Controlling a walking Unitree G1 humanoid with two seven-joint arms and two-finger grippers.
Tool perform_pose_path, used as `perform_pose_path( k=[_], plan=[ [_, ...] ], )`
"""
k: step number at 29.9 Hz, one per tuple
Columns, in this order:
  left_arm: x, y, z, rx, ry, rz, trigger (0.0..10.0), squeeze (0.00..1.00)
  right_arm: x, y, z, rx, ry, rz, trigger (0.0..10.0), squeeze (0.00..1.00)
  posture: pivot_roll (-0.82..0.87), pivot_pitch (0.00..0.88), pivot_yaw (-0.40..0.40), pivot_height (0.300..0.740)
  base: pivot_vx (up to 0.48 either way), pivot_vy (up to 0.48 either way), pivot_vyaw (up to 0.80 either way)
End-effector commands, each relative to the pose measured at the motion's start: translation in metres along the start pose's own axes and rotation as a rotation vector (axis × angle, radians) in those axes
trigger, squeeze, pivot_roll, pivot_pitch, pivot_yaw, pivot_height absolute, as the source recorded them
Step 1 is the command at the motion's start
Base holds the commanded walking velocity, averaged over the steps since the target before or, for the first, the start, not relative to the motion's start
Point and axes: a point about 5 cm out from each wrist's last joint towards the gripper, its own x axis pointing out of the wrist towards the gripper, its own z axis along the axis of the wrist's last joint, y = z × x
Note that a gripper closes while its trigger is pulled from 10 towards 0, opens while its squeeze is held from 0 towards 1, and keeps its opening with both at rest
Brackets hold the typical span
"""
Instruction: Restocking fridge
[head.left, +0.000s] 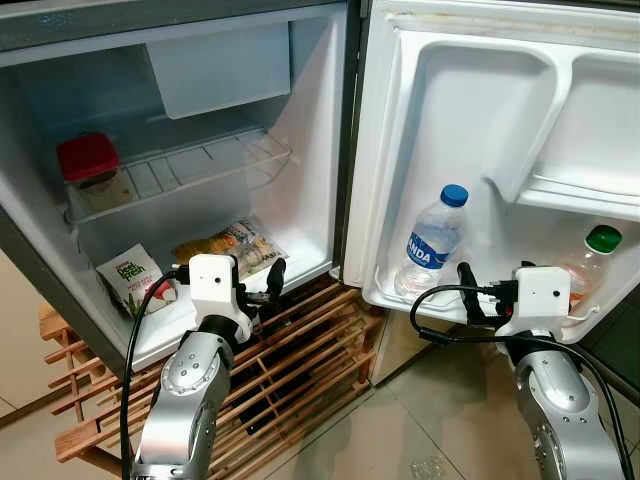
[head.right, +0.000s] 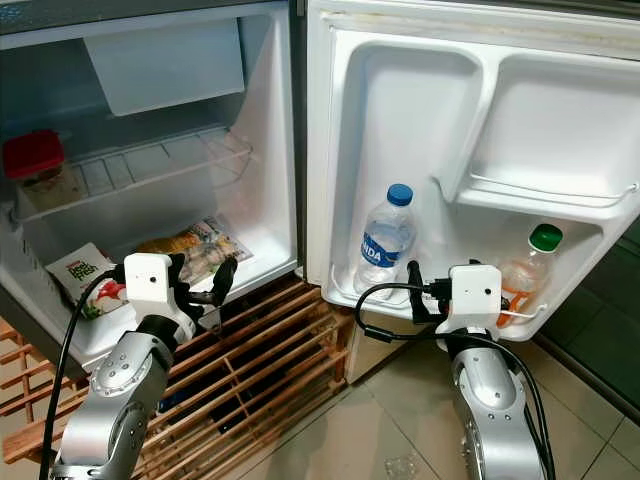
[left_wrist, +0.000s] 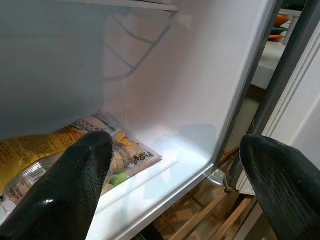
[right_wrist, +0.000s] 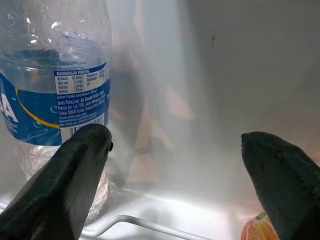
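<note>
Fridge (head.left: 300, 130): stands open, its door (head.left: 480, 120) swung wide to the robot's right.
Wire shelf (head.left: 180, 170): carries a red-lidded container (head.left: 88, 160) at its left end.
Fridge floor: a flat yellow food packet (head.left: 228, 246) lies near the middle, with a white-and-green pouch (head.left: 135, 277) to its left (the two lie close together, whether touching I cannot tell).
Door rack (head.left: 400, 300): holds a water bottle (head.left: 432, 243) with a blue cap and blue label, standing upright at the rack's left end.
Second bottle (head.left: 590, 262): green cap, orange on its label, standing in the same rack well to the right of the water bottle.
Left claw (head.left: 272, 290): at the front lip of the fridge floor, fingers spread wide with nothing between them; in the left wrist view the yellow food packet (left_wrist: 60, 155) lies just beyond one fingertip.
Right claw (head.left: 468, 292): held at the door rack, between the two bottles, fingers wide apart and gripping nothing (the water bottle (right_wrist: 55, 90) stands just past one finger in the right wrist view).
Wooden rack (head.left: 300, 370): slatted, under the fridge, on the tiled floor (head.left: 400, 430).
</note>
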Motion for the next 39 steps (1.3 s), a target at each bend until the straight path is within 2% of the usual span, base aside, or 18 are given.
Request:
perform_pose_path(
  k=[1, 10, 11, 12, 13, 15, 19, 27, 33, 35, 39],
  plan=[
    [0.0, -0.001, 0.004, 0.01, -0.009, 0.0, 10.0, 0.0, 0.001, -0.001, -0.001, 0.009, 0.012, 0.0, 10.0, 0.04, -0.21, 0.0, 0.003, 0.735, 0.0, 0.0, 0.0],
    [0.0, -0.001, 0.004, 0.01, -0.009, 0.0, 10.0, 0.0, 0.001, -0.001, -0.001, 0.009, 0.012, 0.0, 10.0, 0.04, -0.21, 0.0, 0.003, 0.735, 0.0, 0.0, 0.0],
    [-0.002, -0.002, 0.003, 0.011, -0.002, -0.007, 10.0, 0.0, 0.003, -0.002, -0.004, 0.008, 0.022, 0.003, 10.0, 0.05, 0.0, 0.0, 0.0, 0.74, 0.0, 0.0, 0.0],
    [0.001, -0.005, 0.007, 0.014, 0.0, -0.063, 10.0, 0.0, 0.018, 0.008, -0.01, 0.078, 0.046, 0.014, 10.0, 0.04, -0.12, 0.0, -0.013, 0.74, 0.0, 0.0, 0.0],
    [0.003, -0.007, 0.01, 0.006, -0.006, -0.098, 10.0, 0.0, 0.029, 0.018, -0.014, 0.131, 0.061, 0.028, 10.0, 0.04, -0.12, 0.0, -0.01, 0.74, 0.0, 0.0, 0.0],
    [0.005, -0.008, 0.014, 0.015, -0.022, -0.116, 10.0, 0.0, 0.04, 0.028, -0.015, 0.177, 0.072, 0.044, 10.0, 0.04, -0.12, 0.0, -0.009, 0.74, 0.0, 0.0, 0.0],
    [0.006, -0.007, 0.014, -0.005, -0.029, -0.101, 10.0, 0.0, 0.041, 0.029, -0.014, 0.178, 0.067, 0.041, 10.0, 0.04, -0.13, 0.0, -0.006, 0.74, 0.0, 0.0, 0.0],
    [0.007, -0.004, 0.012, 0.022, -0.02, -0.098, 10.0, 0.0, 0.047, 0.029, -0.014, 0.187, 0.052, 0.032, 10.0, 0.04, -0.13, 0.0, -0.001, 0.74, 0.0, 0.0, 0.0],
    [0.009, -0.008, 0.012, 0.014, -0.021, -0.107, 10.0, 0.0, 0.046, 0.029, -0.013, 0.179, 0.042, 0.033, 10.0, 0.04, -0.13, 0.0, 0.0, 0.74, 0.0, 0.0, 0.0],
    [0.01, -0.01, 0.014, 0.045, -0.023, -0.118, 10.0, 0.0, 0.047, 0.028, -0.012, 0.178, 0.034, 0.031, 10.0, 0.04, -0.13, 0.0, 0.004, 0.74, 0.0, 0.0, 0.0],
    [0.01, -0.01, 0.014, 0.053, -0.022, -0.119, 10.0, 0.0, 0.046, 0.028, -0.012, 0.181, 0.031, 0.027, 10.0, 0.04, -0.14, 0.0, 0.01, 0.74, 0.0, 0.0, 0.0]
  ],
)
